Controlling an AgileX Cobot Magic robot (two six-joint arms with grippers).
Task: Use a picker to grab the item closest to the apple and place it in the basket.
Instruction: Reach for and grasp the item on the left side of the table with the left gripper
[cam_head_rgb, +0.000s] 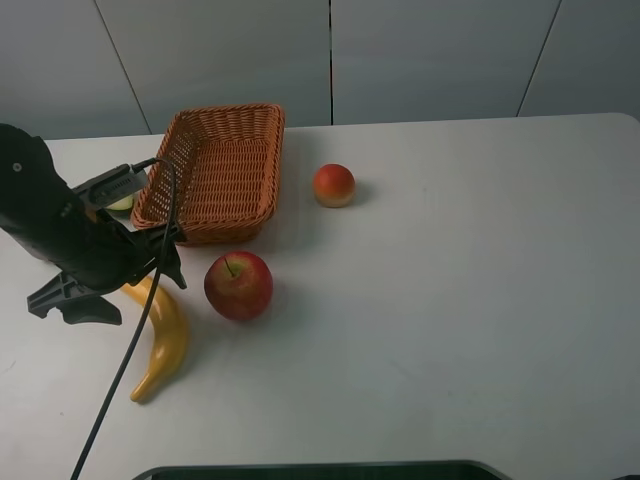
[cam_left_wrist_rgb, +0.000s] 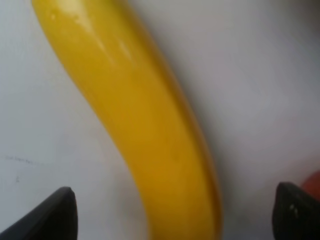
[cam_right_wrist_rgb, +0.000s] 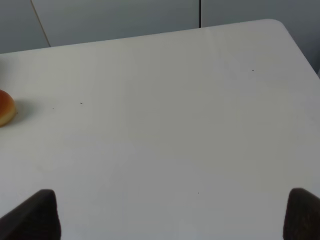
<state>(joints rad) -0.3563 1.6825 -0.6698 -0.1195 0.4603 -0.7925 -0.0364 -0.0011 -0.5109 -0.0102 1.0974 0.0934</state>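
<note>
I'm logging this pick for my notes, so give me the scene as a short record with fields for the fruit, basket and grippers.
apple: red, on the table in front of the basket
banana: left of the apple, closest to it, not touching
small orange-red fruit: right of the basket
basket: orange wicker, no fruit inside
left gripper: open, straddling the banana
right gripper: open, over bare table

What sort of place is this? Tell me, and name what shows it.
Probably a robot test bench in a lab: a bare white table against plain grey wall panels, with a wicker basket, an apple and a banana laid out.
</note>
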